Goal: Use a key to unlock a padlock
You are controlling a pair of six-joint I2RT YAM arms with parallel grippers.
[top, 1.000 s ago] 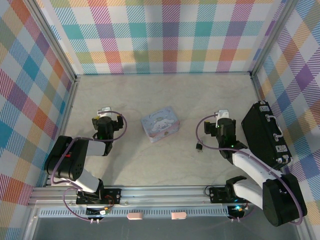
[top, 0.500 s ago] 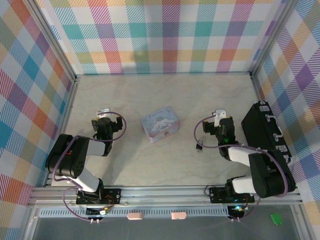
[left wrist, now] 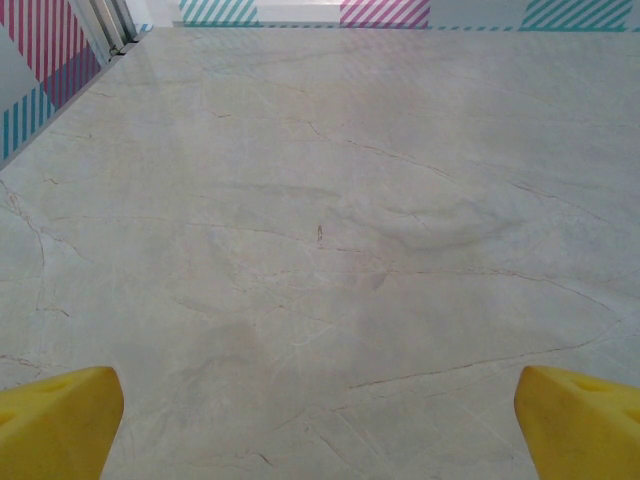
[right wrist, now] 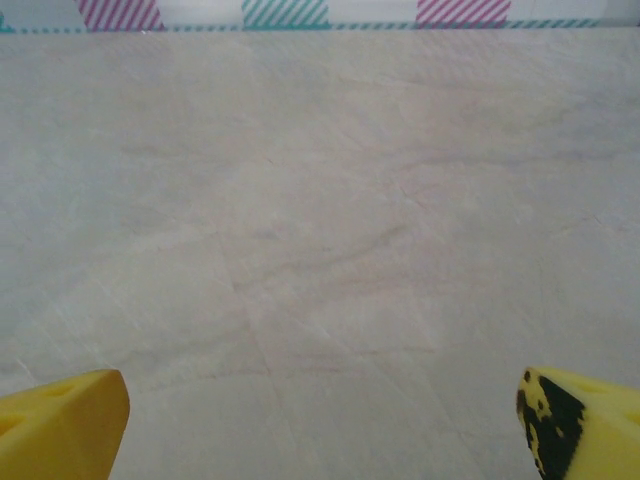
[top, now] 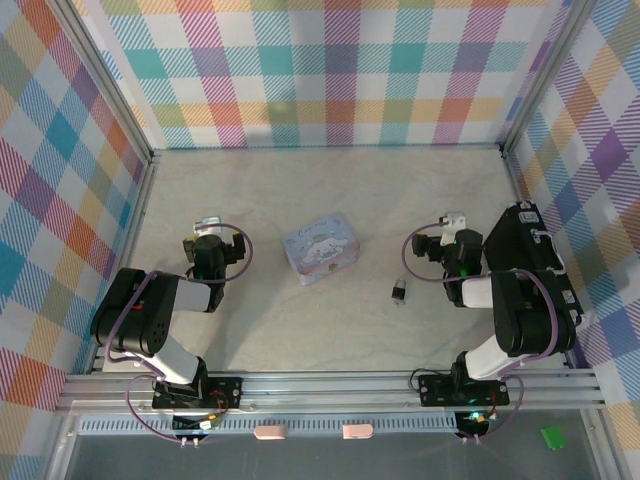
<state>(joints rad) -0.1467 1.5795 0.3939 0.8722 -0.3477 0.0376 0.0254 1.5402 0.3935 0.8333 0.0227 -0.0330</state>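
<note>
The tiny dark padlock (top: 399,291) lies on the pale marble table (top: 300,330), in front of and to the left of my right gripper (top: 451,236). I cannot make out the key as a separate thing. The right gripper (right wrist: 320,425) is open, its yellow fingertips (right wrist: 62,425) wide apart over bare table. Folded back at the left of the table, my left gripper (top: 208,231) points away from me. In its wrist view the left gripper (left wrist: 320,430) is open too, with nothing between its yellow fingertips (left wrist: 58,422).
A pale-blue cartoon-printed tin (top: 321,247) sits mid-table between the arms. A black case (top: 530,268) lies along the right wall, close beside the right arm. Plaid walls enclose the table on three sides, and a metal rail (top: 330,385) runs along the near edge.
The right arm has lowered its gripper closer to the table. The padlock stays on the table. The left arm has not moved.
</note>
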